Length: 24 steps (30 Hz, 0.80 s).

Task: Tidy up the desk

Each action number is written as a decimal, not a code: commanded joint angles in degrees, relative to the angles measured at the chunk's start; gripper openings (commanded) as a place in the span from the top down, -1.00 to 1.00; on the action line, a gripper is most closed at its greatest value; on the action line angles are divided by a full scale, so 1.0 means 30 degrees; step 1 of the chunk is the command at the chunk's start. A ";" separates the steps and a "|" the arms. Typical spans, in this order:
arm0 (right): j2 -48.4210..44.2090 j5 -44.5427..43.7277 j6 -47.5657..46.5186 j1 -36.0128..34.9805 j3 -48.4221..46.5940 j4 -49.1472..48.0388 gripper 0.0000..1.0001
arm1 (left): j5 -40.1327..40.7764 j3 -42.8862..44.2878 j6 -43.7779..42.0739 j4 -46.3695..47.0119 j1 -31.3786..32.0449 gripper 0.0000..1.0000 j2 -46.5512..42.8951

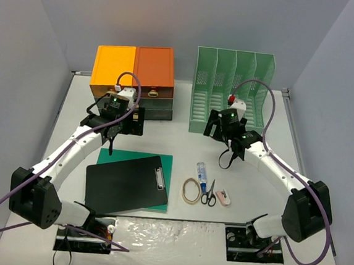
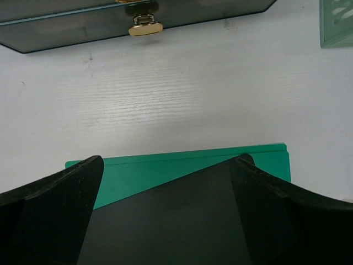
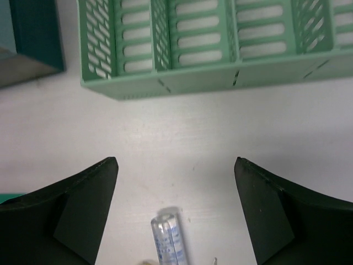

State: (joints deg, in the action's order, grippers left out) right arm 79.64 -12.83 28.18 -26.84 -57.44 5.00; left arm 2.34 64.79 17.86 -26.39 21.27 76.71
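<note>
I have the white flat desk [image 1: 184, 117] spread under both arms, walled in grey on three sides. At its far edge stand the mint-green slotted plastic file rack [image 1: 230, 94] on the right and the orange-topped drawer unit [image 1: 132, 73] on the left. Nearer to me a black clipboard [image 1: 126, 182] lies askew on a green flat board [image 1: 166, 166]. Just right of them sits a loose cluster: a tan rubber band ring [image 1: 190, 190], small black-handled scissors [image 1: 209, 194], a clear plastic tube [image 1: 201, 171] and a pink-and-white oblong piece [image 1: 223, 197] that is too small for me to identify.

My main worry is the right side. The tube is round and lies lengthwise between the fingers, so a squeeze that lands off-centre could roll it or flick it into the scissors and the band. On the left, pinching the thin clipboard edge could drag the board along underneath it, or slip off altogether.

The left gripper [image 2: 168, 163] hangs above the desk with its jaws wide apart and nothing in them, over the far edge of the clipboard and board. The right gripper [image 3: 175, 163] is also spread and empty, poised over bare tabletop between the rack and the tube, whose tip sits just below the gap.
</note>
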 commanded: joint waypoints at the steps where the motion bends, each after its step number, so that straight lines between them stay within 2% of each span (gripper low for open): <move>1: -0.1052 -0.1288 0.1885 -0.1191 0.1376 0.1606 -0.55 | 0.0151 0.0017 0.0459 0.0735 0.0657 -0.94 -0.0926; 5: -0.1339 -0.1725 0.2592 -0.2350 0.2219 0.2661 -0.44 | 0.0156 -0.0204 0.0381 0.0795 0.0732 -0.94 -0.1015; 10: -0.1700 -0.2192 0.2910 -0.2970 0.2630 0.2993 -0.43 | 0.0168 -0.0211 0.0259 0.0841 0.0732 -0.94 -0.1020; 24: 0.0951 -0.2987 0.2616 -0.5807 -0.0703 0.2795 -0.46 | 0.2020 -0.0592 0.0174 -0.0104 0.0703 -0.94 -0.1892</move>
State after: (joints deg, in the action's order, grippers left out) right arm 80.63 -18.73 35.59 -42.18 -55.98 14.03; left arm 5.39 61.26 18.48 -27.13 23.51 74.12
